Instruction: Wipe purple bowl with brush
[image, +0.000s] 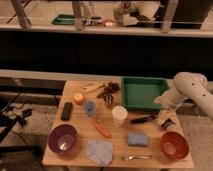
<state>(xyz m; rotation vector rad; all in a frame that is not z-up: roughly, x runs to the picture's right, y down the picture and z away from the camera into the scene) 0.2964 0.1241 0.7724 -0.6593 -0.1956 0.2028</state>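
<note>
A: Camera view, only 1 view. What do we log first?
B: We log the gripper (167, 121). It hangs low over the right side of the table (55, 159), at the end of the white arm (189, 89), just in front of the right corner of the green tray (143, 93).
A: Fingers?
B: We mark them spread wide, with nothing between them. No hold on anything.
A: And the task things?
B: We see the brush (142, 119) lying flat on the table, between the white cup (119, 115) and the gripper. Its right end is just beside the gripper; we cannot tell if they touch.
A: The other one?
B: The purple bowl (63, 138) stands upright near the front left corner, well apart from brush and gripper. We see a pale glint inside it.
A: Rest, quick.
B: We have the orange bowl (174, 145) front right, near the gripper and in front of it. The blue sponge (136, 139) is to its left, and 1 fork (136, 157) lies in front of the sponge by the table edge. The grey cloth (99, 151) is between purple bowl and fork.
A: Left half?
B: A long red item (102, 128) lies slanted in front of the blue cup (90, 108). The orange fruit (78, 98) is behind that cup, and the black block (66, 110) is to the left.
</note>
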